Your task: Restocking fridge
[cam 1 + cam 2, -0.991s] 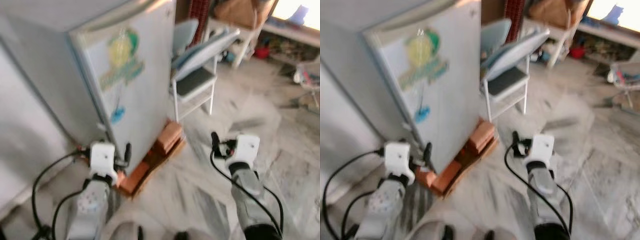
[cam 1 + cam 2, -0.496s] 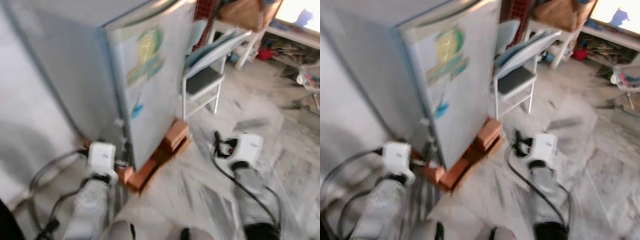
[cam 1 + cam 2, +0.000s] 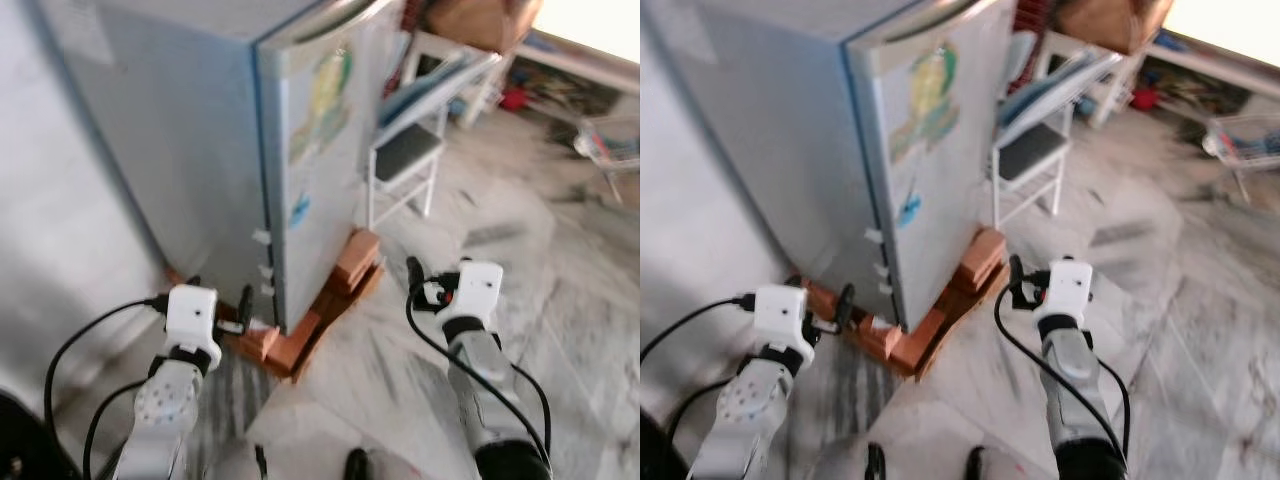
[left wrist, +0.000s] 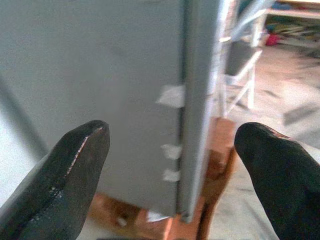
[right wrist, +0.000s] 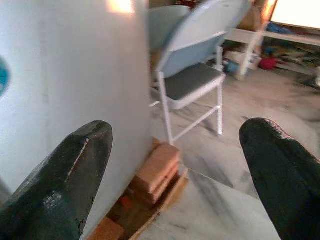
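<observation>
Nearest the camera, both arms reach forward low over the marble floor (image 3: 1160, 330). The left gripper (image 4: 175, 165) has its two black fingers spread wide apart and holds nothing; in the head views it hovers just short of the lower near corner of the fridge (image 3: 790, 150). Between its fingers, the wrist camera looks straight at the edge of the shut fridge door (image 4: 197, 100), where small bits of pale tape (image 4: 170, 96) are stuck on the grey side wall beside the door seam. The right gripper (image 5: 175, 175) is also wide open and empty, out over bare floor to the right of the fridge and apart from it.

The fridge stands ahead and to the left, raised on red bricks (image 3: 980, 255) over a wooden board. Its door faces right and carries a yellow and green sticker (image 3: 930, 85) with a small blue one lower down.

Just beyond the fridge stands a white folding chair (image 5: 192, 85) with a dark seat. Farther back, a white table (image 3: 490, 60) and blurred clutter line the far side of the room.
</observation>
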